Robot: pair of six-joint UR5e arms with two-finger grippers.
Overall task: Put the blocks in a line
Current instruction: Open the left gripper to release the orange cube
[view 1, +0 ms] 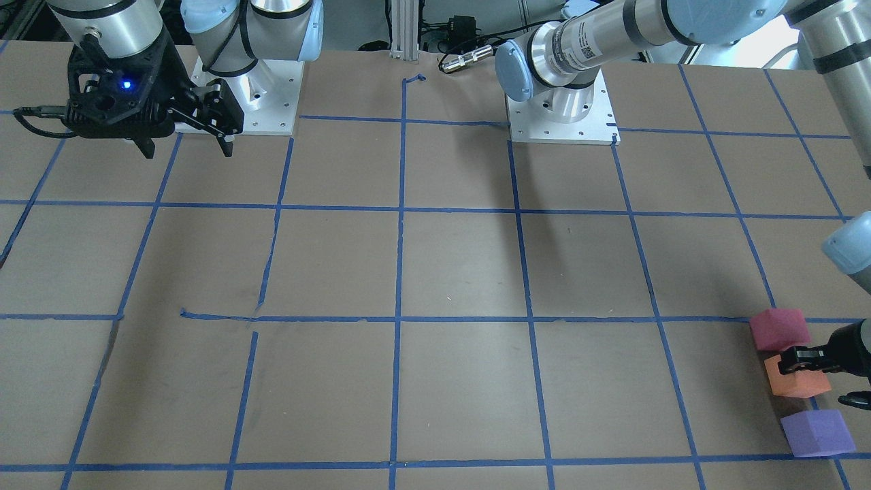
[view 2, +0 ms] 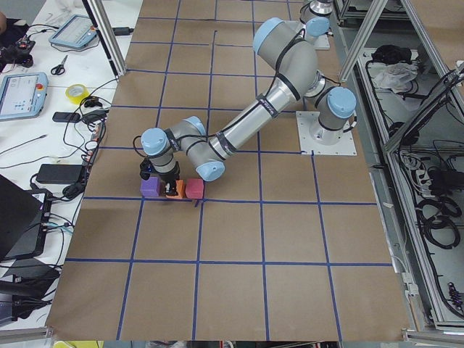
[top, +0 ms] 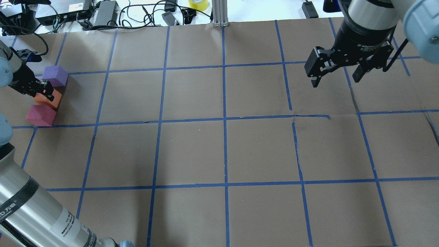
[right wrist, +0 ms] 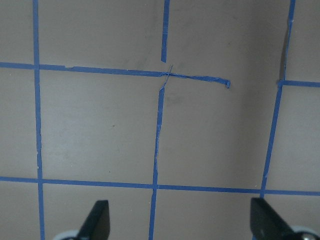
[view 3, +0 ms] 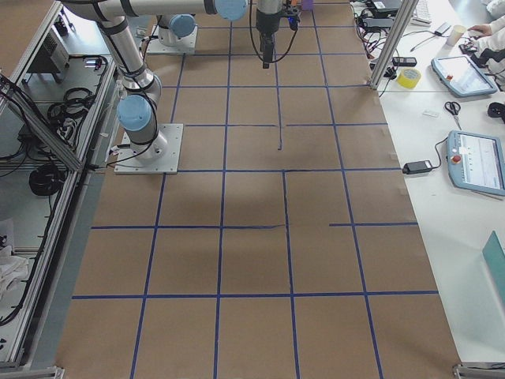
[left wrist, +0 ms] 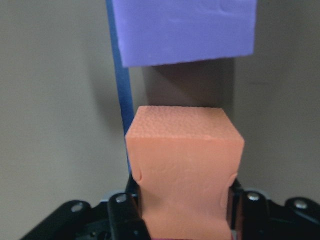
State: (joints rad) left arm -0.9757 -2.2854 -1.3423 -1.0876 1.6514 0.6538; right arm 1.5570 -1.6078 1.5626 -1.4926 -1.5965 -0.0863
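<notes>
Orange cube: seemingly light, soft foam, dented at opposite side faces by clenched left gripper; gentle mid-face squeeze advised; right gripper spread, empty.

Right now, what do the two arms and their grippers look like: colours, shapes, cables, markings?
The left arm and right arm are silver tubes with light-blue joint caps. The left arm bears black bands and a white label. The left gripper and right gripper are black, each two-fingered. The right gripper has white lettering on its collar, a black cable and a blue light.
</notes>
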